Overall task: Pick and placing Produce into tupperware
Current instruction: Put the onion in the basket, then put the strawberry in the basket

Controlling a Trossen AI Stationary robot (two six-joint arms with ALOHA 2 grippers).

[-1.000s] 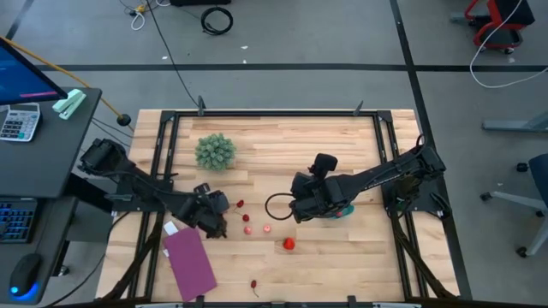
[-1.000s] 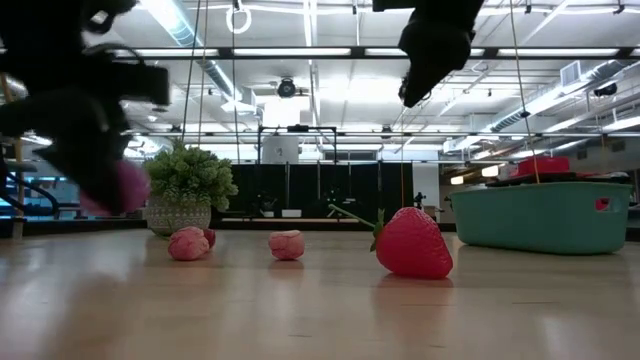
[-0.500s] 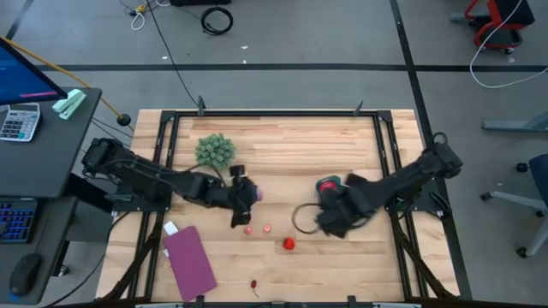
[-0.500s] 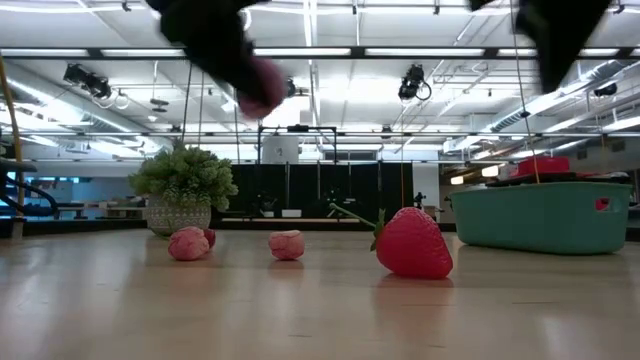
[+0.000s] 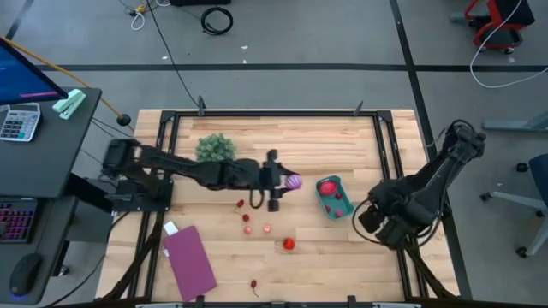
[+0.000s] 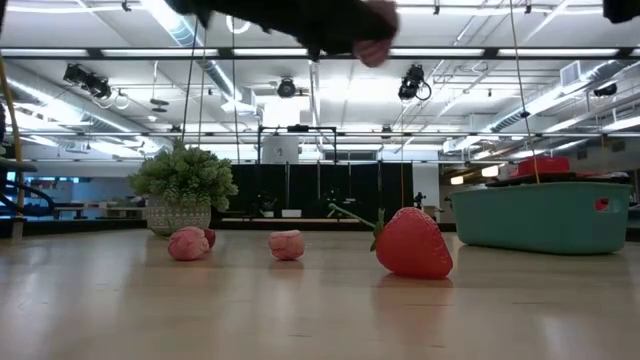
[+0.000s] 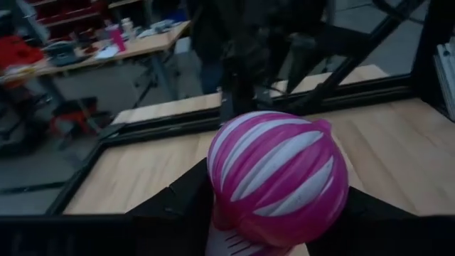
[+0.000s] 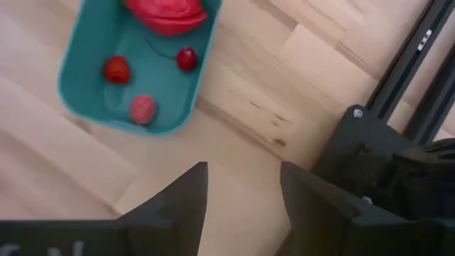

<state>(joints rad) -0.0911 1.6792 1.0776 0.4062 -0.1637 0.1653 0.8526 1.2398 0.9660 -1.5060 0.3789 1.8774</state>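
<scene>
My left gripper [image 5: 288, 182] hangs above the table's middle, just left of the teal tub [image 5: 336, 208], shut on a purple-and-white striped ball [image 5: 294, 182]. The ball fills the left wrist view [image 7: 279, 174] and shows high up in the low view [image 6: 374, 46]. The tub holds a large red piece [image 8: 169, 14], two small red ones and a pink one [image 8: 143, 109]. A strawberry [image 5: 289, 244], two pink pieces [image 5: 247, 229] [image 5: 266, 229] and small dark red ones lie on the table. My right gripper [image 8: 242, 181] is open, off to the tub's right [image 5: 379, 224]. My left gripper holds the striped ball by its two sides [image 7: 226, 186], pinched between the two fingers [image 7: 178, 210]. The fingers come about level from the table's left, pointing toward the tub. The ball is lifted well clear of the table.
A bushy green clump [image 5: 215, 149] stands at the far left. A flat purple rectangle [image 5: 189, 260] lies near the left front corner, and a small stemmed red piece [image 5: 255, 283] by the near edge. Black frame rails [image 5: 390, 150] run along the table's sides.
My left gripper has risen from beside the purple rectangle and swung toward the table's right, carrying the striped ball up and close to the tub. My right gripper has drawn away from over the tub toward the table's right edge, uncovering the tub.
</scene>
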